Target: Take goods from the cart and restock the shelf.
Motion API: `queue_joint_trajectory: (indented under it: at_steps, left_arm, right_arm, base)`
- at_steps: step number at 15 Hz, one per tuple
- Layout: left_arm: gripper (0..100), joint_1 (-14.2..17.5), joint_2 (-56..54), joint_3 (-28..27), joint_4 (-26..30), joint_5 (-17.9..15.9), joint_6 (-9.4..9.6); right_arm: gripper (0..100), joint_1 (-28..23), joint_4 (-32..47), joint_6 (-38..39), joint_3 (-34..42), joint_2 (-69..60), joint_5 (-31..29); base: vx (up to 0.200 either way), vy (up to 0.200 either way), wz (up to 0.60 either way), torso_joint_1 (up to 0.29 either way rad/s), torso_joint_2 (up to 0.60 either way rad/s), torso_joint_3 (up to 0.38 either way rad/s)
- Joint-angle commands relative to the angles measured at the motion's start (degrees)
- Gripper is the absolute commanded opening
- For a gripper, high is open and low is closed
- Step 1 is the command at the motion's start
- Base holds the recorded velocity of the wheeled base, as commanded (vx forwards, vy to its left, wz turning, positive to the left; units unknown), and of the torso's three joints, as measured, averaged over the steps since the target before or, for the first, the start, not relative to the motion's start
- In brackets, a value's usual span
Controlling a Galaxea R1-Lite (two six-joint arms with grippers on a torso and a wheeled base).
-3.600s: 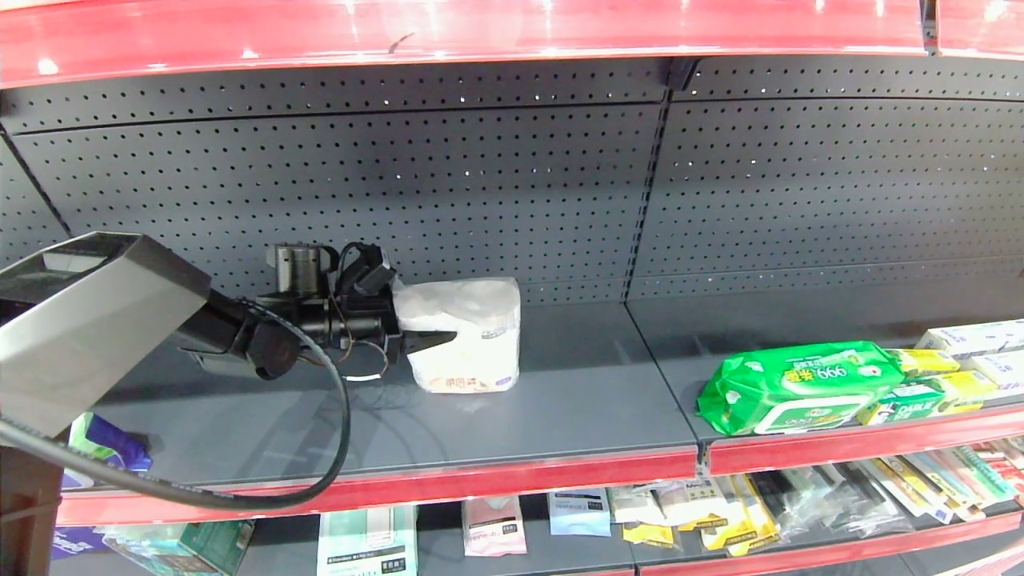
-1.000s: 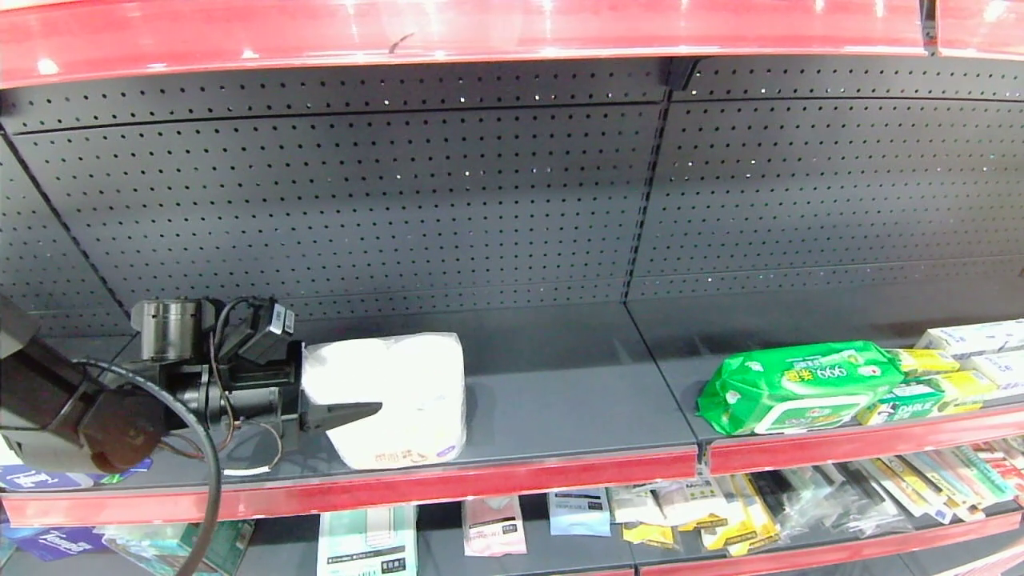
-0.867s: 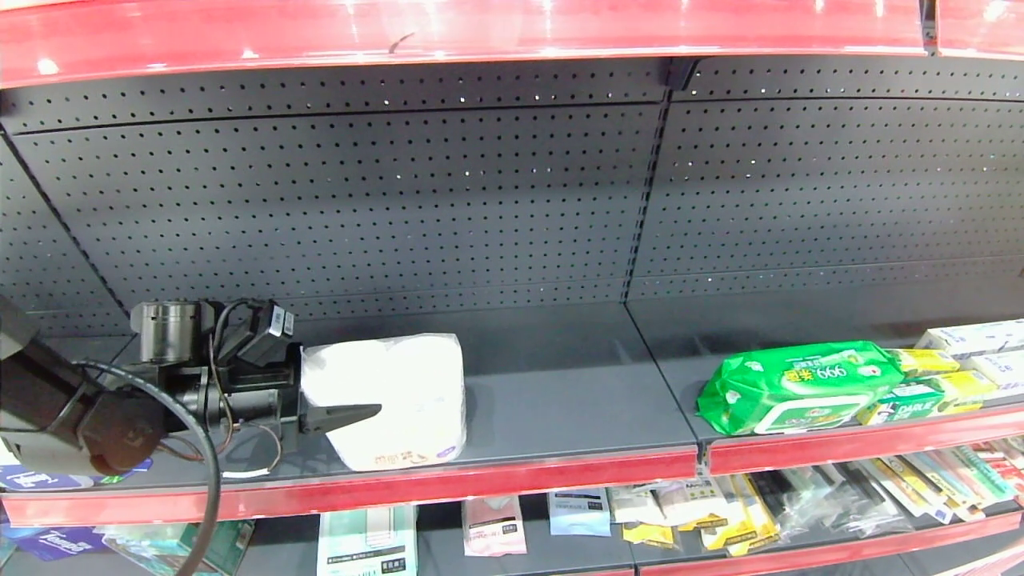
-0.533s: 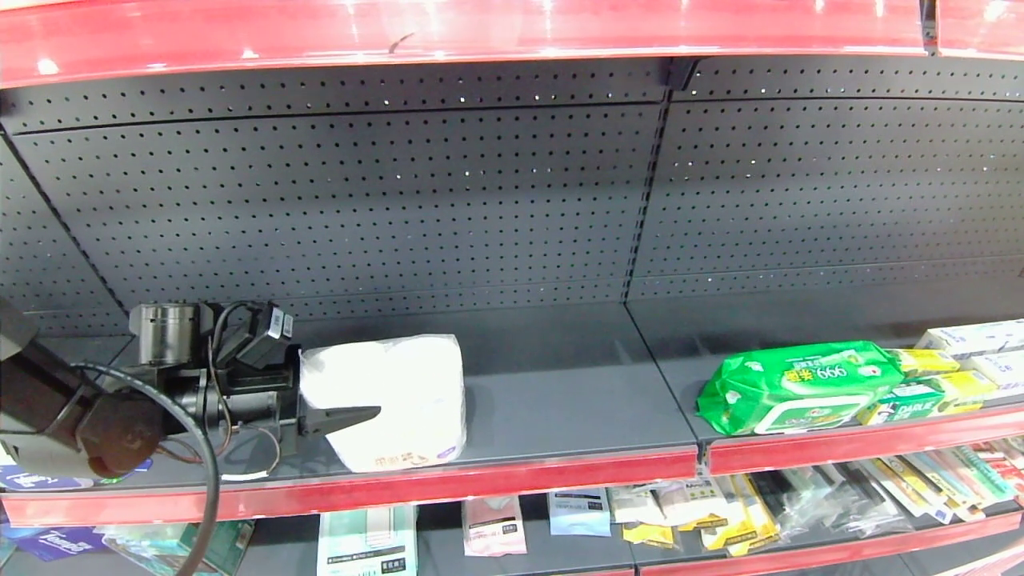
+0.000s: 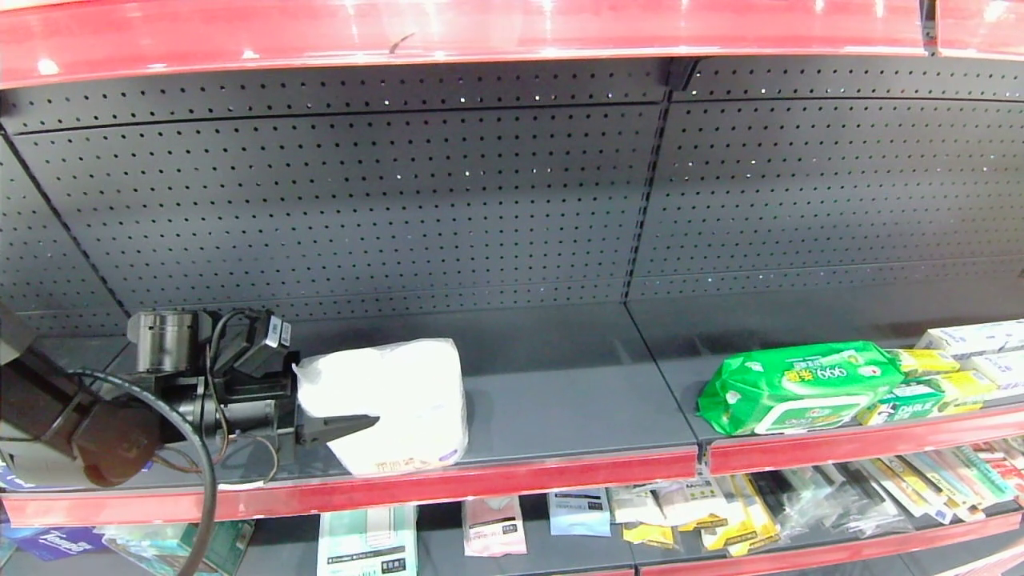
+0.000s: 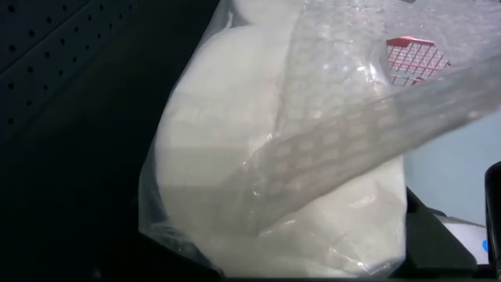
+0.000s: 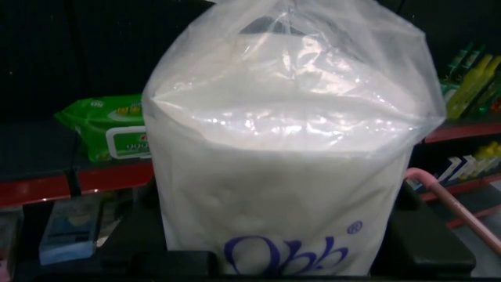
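L tool grasps white plastic-wrapped tissue pack on grey shelf, nr front edge. R tool clenched on white blue-printed roll bag.

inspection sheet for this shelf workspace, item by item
surface: grey shelf, red front edge
job's things: white tissue pack standing near the shelf's front edge; second tissue pack held up before the shelves
clutter: green wipes pack and small boxes at the shelf's right; packets on the lower shelf
grippers: left gripper, jaws shut on the white tissue pack; right gripper, jaws shut on the second tissue pack
cables: black cable looping behind the left gripper
surroundings: perforated back panel; red shelf above
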Motion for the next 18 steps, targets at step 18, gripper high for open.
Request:
queue_joint_trajectory:
  at_steps: [18]
  left_arm:
    - [0,-0.06,-0.26,0.17,-1.76,-0.81,0.22]
  right_arm:
    - [0,0.02,0.11,-0.72,-0.75,0.10,0.02]
  base:
    - [0.000,0.000,0.00,0.000,0.00,0.000]
